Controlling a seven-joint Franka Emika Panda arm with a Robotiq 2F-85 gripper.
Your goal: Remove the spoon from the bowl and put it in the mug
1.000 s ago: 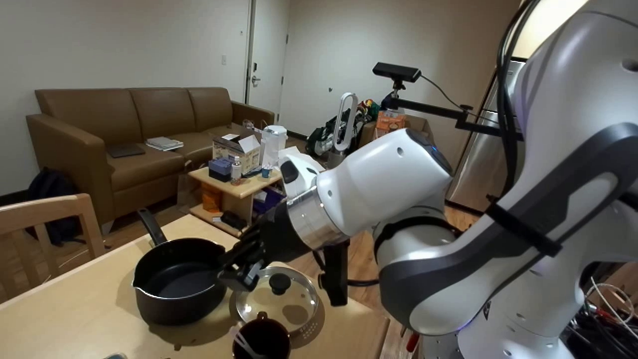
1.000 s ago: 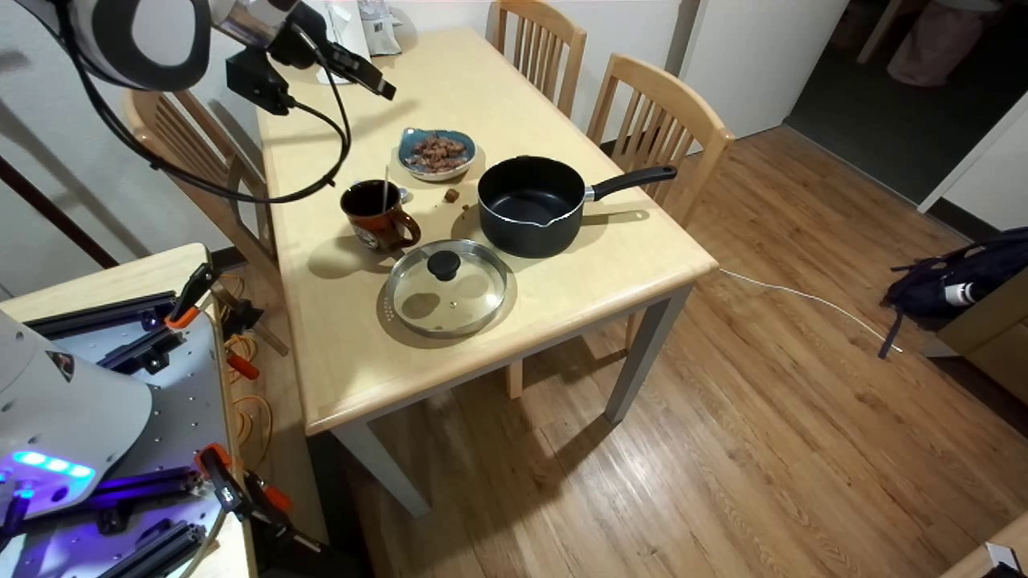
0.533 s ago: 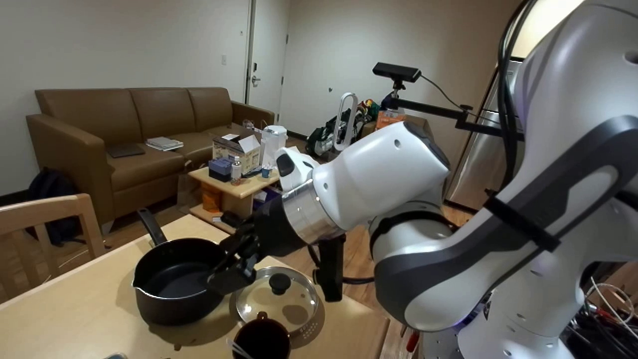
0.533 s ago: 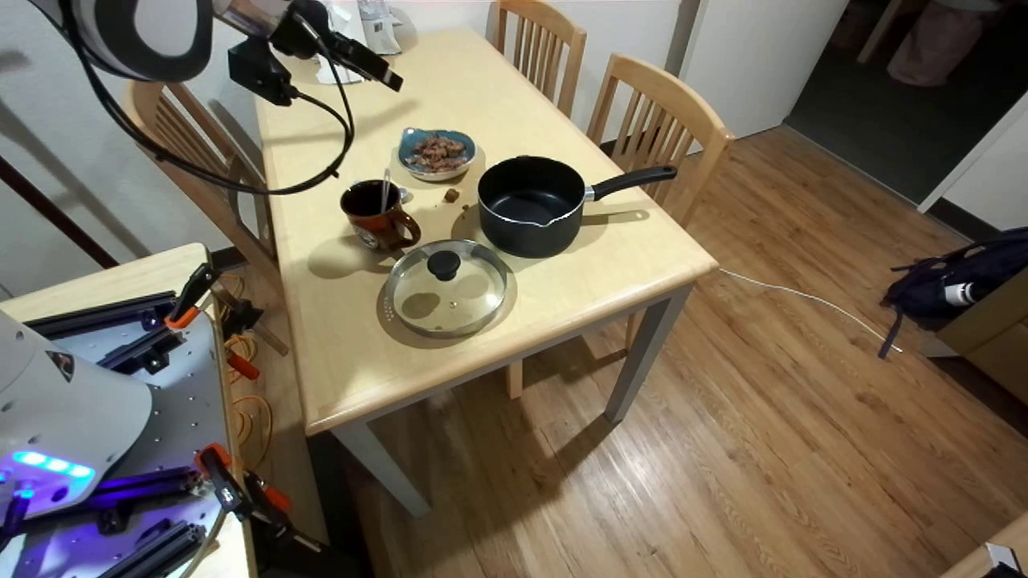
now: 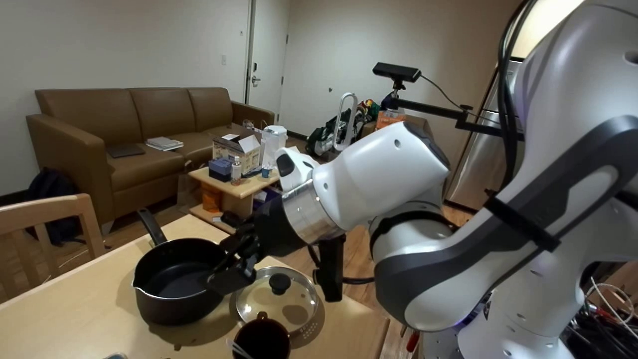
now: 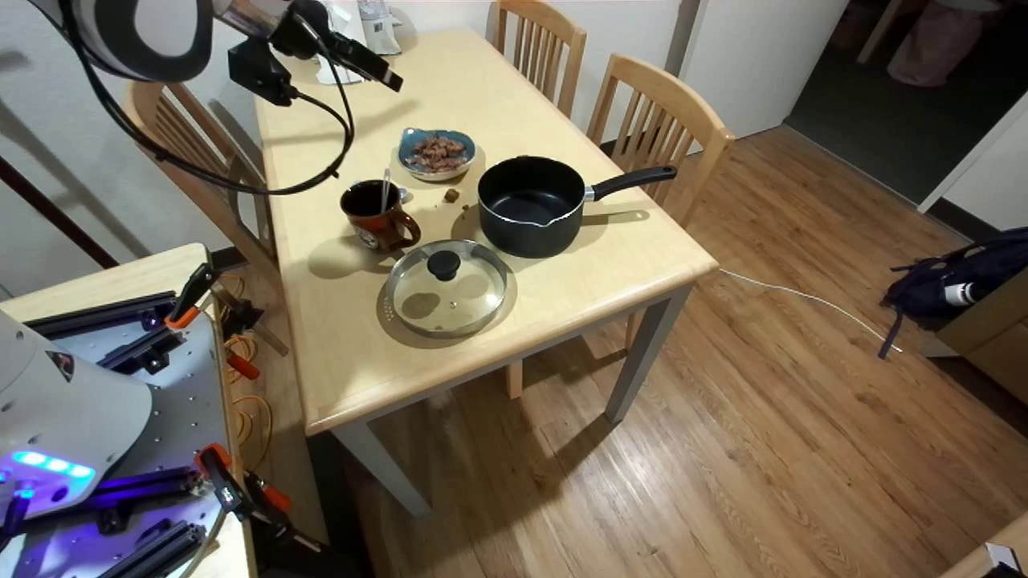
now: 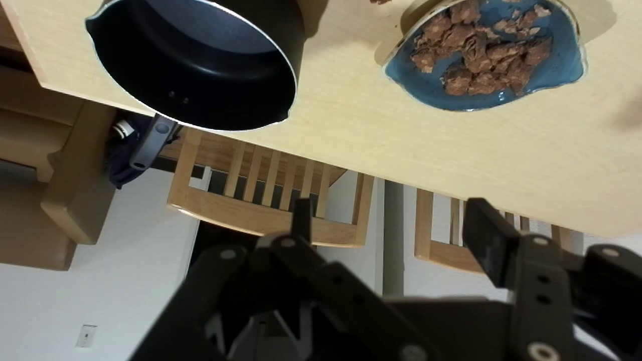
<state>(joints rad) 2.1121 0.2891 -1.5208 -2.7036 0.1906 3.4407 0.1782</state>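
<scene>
Spoon [image 6: 385, 189] in the glazed brown mug [image 6: 374, 225], leaning at a slightly different slant from a second ago; end effector [image 7: 388, 220] spread wide, pinching nothing, clear of both; apparently released, so placing probably done.

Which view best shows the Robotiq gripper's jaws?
Wrist view. The Robotiq gripper is close up there, jaws plainly apart, nothing held. Both exterior views show it smaller, side-on, the gap hard to make out.
</scene>
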